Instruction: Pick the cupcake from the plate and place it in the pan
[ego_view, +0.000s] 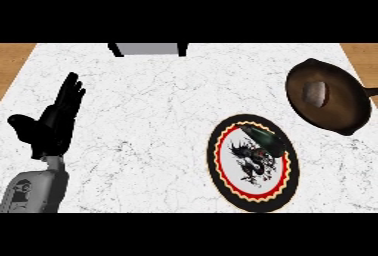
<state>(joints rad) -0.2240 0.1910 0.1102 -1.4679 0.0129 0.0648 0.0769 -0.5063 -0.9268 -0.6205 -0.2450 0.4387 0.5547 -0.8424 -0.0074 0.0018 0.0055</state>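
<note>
One small grey-brown cupcake (317, 93) sits inside the dark round cast-iron pan (347, 117) near the counter's right edge. We see the white round plate (238, 186) with its black, red and yellow rim just beside it. Our left hand (53, 125) rests by the white marbled counter's (162, 115) left edge, fingers straight and upright.

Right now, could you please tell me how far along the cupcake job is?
The goal is not met as things lie. What looks like the cupcake lies on the plate's upper right part. The pan shows only a pale patch I cannot identify. Nothing is in hand: the left robot hand rests open at the left, and the right is out of view. Left: cupcake into pan.
</note>
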